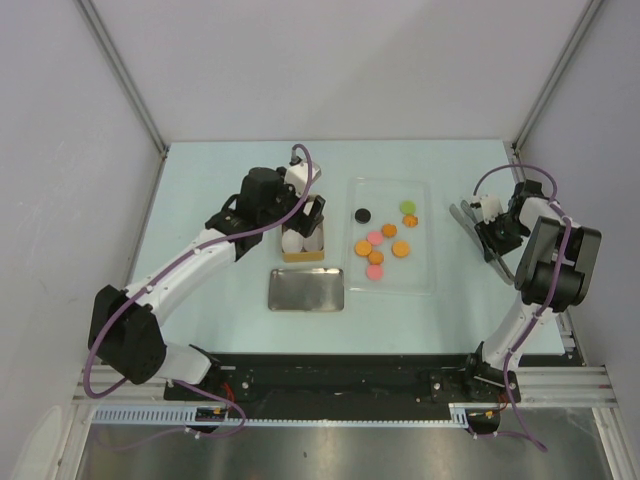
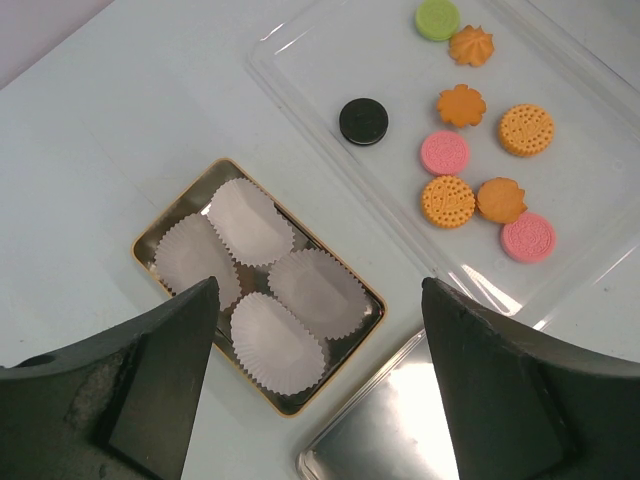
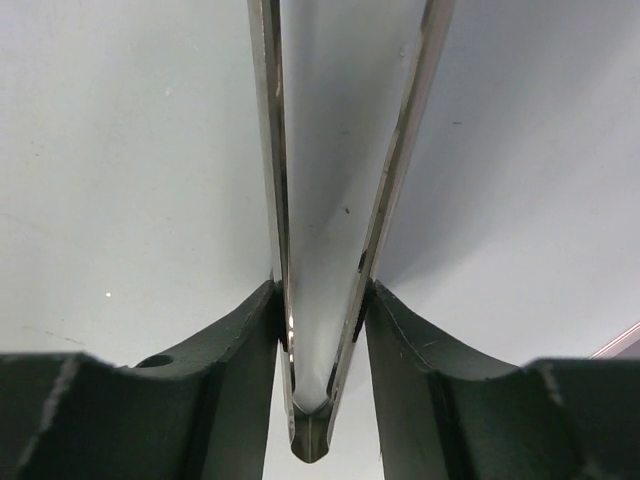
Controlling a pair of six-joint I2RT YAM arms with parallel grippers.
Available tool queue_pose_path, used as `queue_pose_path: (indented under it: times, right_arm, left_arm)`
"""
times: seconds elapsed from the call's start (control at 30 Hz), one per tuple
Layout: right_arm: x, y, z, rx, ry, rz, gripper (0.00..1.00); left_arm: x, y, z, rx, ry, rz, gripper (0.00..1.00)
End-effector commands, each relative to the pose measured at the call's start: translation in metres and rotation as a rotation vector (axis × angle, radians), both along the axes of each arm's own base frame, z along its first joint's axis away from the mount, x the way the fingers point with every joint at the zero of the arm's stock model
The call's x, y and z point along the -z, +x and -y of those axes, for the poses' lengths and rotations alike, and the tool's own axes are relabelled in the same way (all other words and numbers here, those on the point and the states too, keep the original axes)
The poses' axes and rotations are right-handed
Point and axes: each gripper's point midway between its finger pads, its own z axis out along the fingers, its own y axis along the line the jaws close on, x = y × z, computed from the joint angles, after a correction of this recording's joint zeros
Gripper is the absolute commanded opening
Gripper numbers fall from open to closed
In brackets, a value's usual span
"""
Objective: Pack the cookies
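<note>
- Cookies (image 2: 447, 201), mostly orange with two pink, one green and one black, lie scattered in a clear plastic tray (image 1: 415, 275) on the pale surface (image 1: 200, 180)
- Left end effector (image 2: 319, 290) hangs wide open above a gold-rimmed tin (image 2: 175, 208) holding four white paper cups (image 2: 250, 222), just left of the tray
- Shiny metal rectangle (image 1: 306, 289) lies beside the tin's near side
- Right end effector (image 3: 320, 300) clamps metal tongs (image 3: 268, 150) right of the tray, apart from the cookies
</note>
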Motion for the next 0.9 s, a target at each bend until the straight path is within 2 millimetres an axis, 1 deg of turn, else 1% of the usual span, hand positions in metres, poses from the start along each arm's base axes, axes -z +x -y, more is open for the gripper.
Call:
queue_pose_path:
  times: [0.0, 0.07, 0.1, 0.17, 0.2, 0.27, 0.3, 0.53, 0.67, 0.8, 0.87]
  right_arm:
    - [0.011, -0.014, 0.002, -0.001, -0.024, -0.042, 0.4]
    - [0.003, -0.012, 0.002, 0.007, -0.03, -0.018, 0.38]
    - [-0.006, -0.01, 0.003, 0.012, -0.038, 0.004, 0.36]
    - [-0.015, -0.008, 0.002, 0.02, -0.049, 0.024, 0.35]
    - [-0.025, -0.006, 0.003, 0.024, -0.064, 0.047, 0.34]
    - [-0.033, -0.005, 0.002, 0.031, -0.081, 0.066, 0.34]
    - [-0.041, -0.003, 0.001, 0.033, -0.087, 0.086, 0.33]
    - [-0.075, 0.002, -0.009, 0.04, -0.106, 0.149, 0.32]
    - [-0.09, 0.005, -0.016, 0.042, -0.11, 0.174, 0.32]
    - [-0.104, 0.007, -0.019, 0.049, -0.119, 0.198, 0.33]
    - [-0.115, 0.008, -0.021, 0.05, -0.115, 0.214, 0.33]
  left_arm:
    - [-0.016, 0.004, 0.002, 0.003, -0.04, 0.04, 0.87]
    - [-0.017, 0.004, 0.002, 0.001, -0.04, 0.04, 0.87]
    - [-0.016, 0.004, 0.001, -0.001, -0.041, 0.037, 0.87]
    - [-0.017, 0.004, 0.001, -0.001, -0.04, 0.038, 0.87]
    - [-0.017, 0.004, 0.001, 0.0, -0.042, 0.038, 0.87]
    - [-0.019, 0.003, 0.001, -0.001, -0.045, 0.04, 0.87]
    - [-0.02, 0.002, 0.001, -0.001, -0.049, 0.041, 0.87]
    - [-0.021, -0.002, 0.0, 0.004, -0.055, 0.034, 0.87]
    - [-0.022, -0.004, -0.001, 0.005, -0.054, 0.035, 0.87]
    - [-0.024, -0.006, -0.001, 0.006, -0.057, 0.04, 0.87]
    - [-0.023, -0.008, -0.003, 0.006, -0.058, 0.04, 0.87]
